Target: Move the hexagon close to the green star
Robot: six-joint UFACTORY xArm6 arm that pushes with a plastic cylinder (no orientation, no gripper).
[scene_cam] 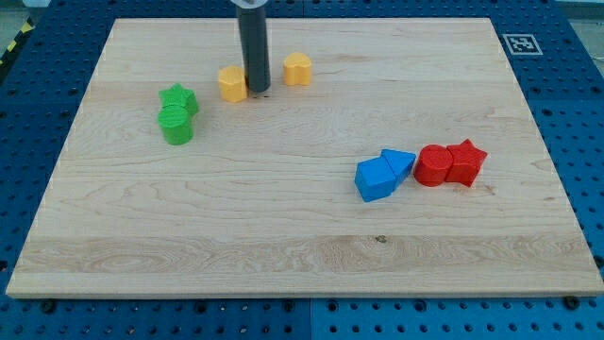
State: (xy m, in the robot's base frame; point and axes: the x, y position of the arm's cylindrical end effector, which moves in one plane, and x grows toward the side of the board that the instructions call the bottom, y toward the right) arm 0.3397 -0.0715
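My tip (257,92) is the lower end of a straight dark rod that comes down from the view's top edge; there are no fingers on this arm, so nothing is wide, narrow or holding. The tip rests on the bench (302,264), a pale wooden board, in its upper-left part.

Touching the tip's left side, or very nearly so, sits a yellow hexagon (232,83). I cannot tell for sure whether rod and block meet, since the rod overlaps the block's right edge in this view. Just to the tip's right and slightly toward the view's top lies a second yellow block (297,69), apart from the rod; its shape is a heart.

Further to the tip's left and a little lower stands the green star (178,98), with a gap of bare wood between it and the hexagon. A green cylinder (176,125) touches the star on its lower side.

Well apart from the tip, down toward the view's lower right, two blue blocks touch each other: a blue cube (375,178) and a blue triangle (399,164). Just beside them on the right sit a red cylinder (433,165) and a red star (465,161), touching one another.
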